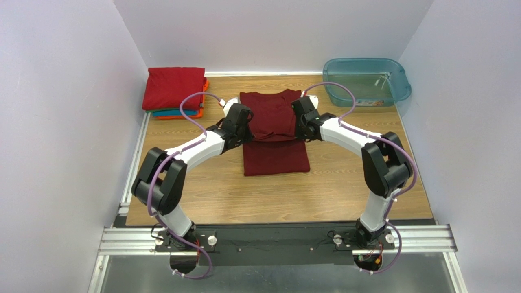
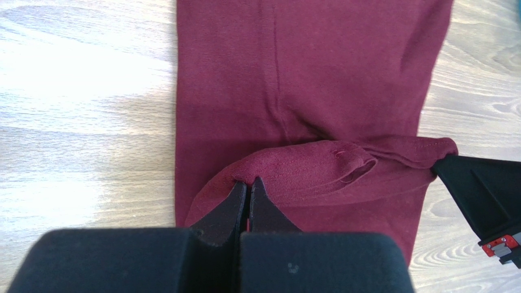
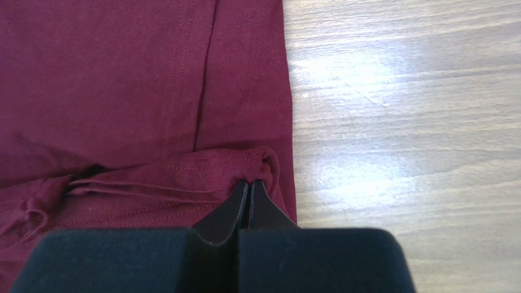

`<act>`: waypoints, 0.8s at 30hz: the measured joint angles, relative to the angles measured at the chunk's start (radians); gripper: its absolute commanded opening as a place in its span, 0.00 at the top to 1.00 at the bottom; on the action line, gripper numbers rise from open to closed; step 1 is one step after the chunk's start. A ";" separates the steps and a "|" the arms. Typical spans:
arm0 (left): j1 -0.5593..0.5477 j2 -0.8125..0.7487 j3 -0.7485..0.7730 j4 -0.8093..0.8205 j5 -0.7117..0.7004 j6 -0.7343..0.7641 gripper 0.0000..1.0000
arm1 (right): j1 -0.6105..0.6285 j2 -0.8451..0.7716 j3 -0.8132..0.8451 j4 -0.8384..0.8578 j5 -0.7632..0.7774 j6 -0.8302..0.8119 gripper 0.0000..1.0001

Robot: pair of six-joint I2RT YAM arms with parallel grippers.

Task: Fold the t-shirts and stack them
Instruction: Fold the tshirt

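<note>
The maroon shirt [image 1: 275, 157] is laid at the middle of the wooden desk [image 1: 232, 195] as a long rectangle running from 6 to 12 o'clock. Its far part appears to carry a second layer.

The left claw [image 2: 247, 182] is seen fully closed, its black tips pinching a raised fold of the shirt at the 9 o'clock side. The right claw [image 3: 249, 183] is likewise closed, nipping a rolled corner of the same cloth at the 3 o'clock side. Between the two, a puckered ridge is lifted off the layer beneath.

From above, both sets of tips are hidden under the wrists, and a band of the shirt is covered by them. In the left wrist view, part of the right claw is cut off by the frame at 3 o'clock, with a red fitting on it; the ridge's end is met there.

The cloth is a soft, fine knit with stitched seams. Pale wood grain and patches of glare are shown on the desk.

Farther off, at 11 o'clock, folded shirts are stacked near the wall. A red shirt [image 1: 173, 87] lies on top, and only the edges of a teal shirt [image 1: 164, 113] and an orange shirt [image 1: 195, 113] are exposed. At 1 o'clock a translucent teal plastic tub [image 1: 342, 94] with rounded corners is placed; a small pale thing inside cannot be made out.
</note>
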 measured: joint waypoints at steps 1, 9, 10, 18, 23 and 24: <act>0.002 0.005 0.000 0.000 0.000 0.000 1.00 | -0.002 0.006 0.003 0.000 -0.003 0.000 0.95; 0.017 0.058 0.019 0.005 0.002 0.003 0.59 | -0.015 0.056 0.027 0.010 -0.027 0.000 0.50; 0.018 0.059 0.020 0.005 0.001 0.003 0.50 | -0.016 0.057 0.031 0.011 -0.027 0.000 0.43; 0.018 -0.026 0.017 -0.003 -0.005 0.007 0.02 | -0.018 0.022 0.043 0.016 -0.049 -0.007 0.00; 0.018 -0.224 -0.077 0.000 -0.012 -0.003 0.02 | -0.018 -0.115 -0.031 0.020 -0.123 -0.007 0.00; 0.018 -0.269 -0.104 -0.003 -0.013 -0.005 0.02 | -0.018 -0.146 -0.052 0.025 -0.151 -0.008 0.00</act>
